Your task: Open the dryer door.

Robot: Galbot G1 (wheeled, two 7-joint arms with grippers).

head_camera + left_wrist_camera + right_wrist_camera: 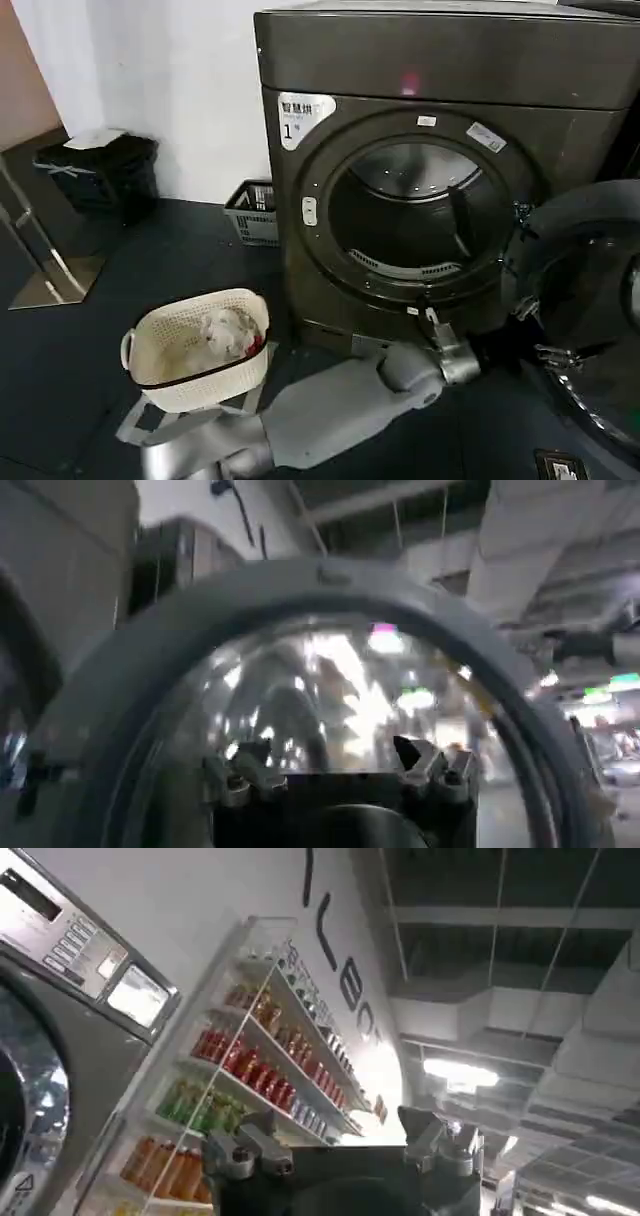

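Dryer door point(585, 300) swung open; left hand point(340, 770) spread before glass; right hand point(340, 1148) spread, faces shelves point(260, 1078).

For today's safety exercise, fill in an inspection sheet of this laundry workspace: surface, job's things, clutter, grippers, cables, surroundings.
Surface: dark floor, no spills seen.
Job's things: dryer upright; door swung open to the right, drum opening exposed.
Clutter: cream basket with laundry at front left of the dryer; grey crate by the wall; black bin farther left.
Grippers: left gripper open, facing the door glass; right gripper open, raised away from the door.
Cables: one hanging behind the machine.
Surroundings: white wall; shelf of bottled drinks.
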